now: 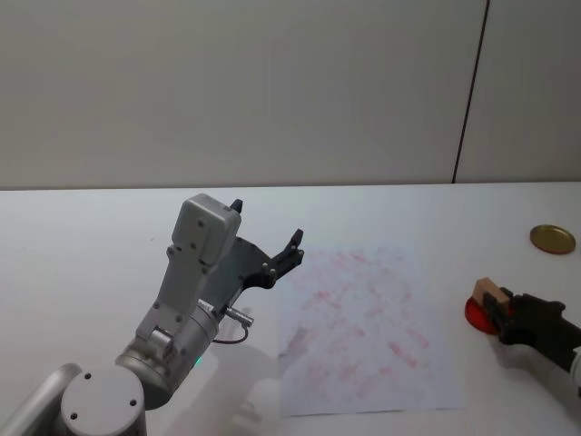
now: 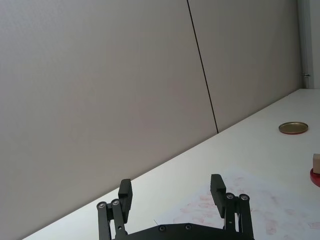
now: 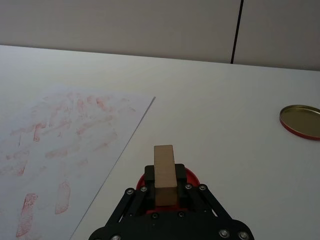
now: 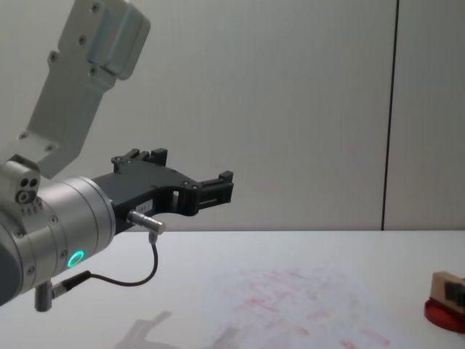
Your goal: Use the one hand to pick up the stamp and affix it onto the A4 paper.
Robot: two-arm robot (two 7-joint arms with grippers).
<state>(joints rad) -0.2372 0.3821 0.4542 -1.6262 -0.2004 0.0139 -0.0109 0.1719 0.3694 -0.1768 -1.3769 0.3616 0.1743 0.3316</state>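
The work surface is a plain white table (image 1: 109,227) that runs back to a light grey panelled wall (image 1: 227,91). A thin dark vertical seam (image 1: 470,91) divides the wall panels right of centre in the head view.

The A4 paper (image 1: 363,327) lies flat on the table, slightly right of centre, covered with faint red stamped marks. Its near edge sits close to the robot, and its long edges run away from the robot at a slight angle.

The right gripper (image 3: 165,192) is positioned low at the right side of the table, to the right of the paper. Its black fingers are closed narrowly on the stamp (image 3: 164,172), a light tan wooden block gripped at its lower sides. The stamp stands upright over a flat red round ink pad (image 1: 474,315), which lies on the table just beside the right edge of the paper. Whether the stamp face touches the pad cannot be determined.

A round gold-coloured lid (image 1: 552,239) lies flat on the table farther back and to the right, well apart from the ink pad.

The left gripper (image 2: 172,192) is raised clear of the table at the left of the paper, pointing toward the wall. Its fingers are spread wide and hold nothing. A green light ring (image 4: 75,258) is lit on the silver arm joint behind it, and a black cable (image 4: 123,280) loops below that joint.
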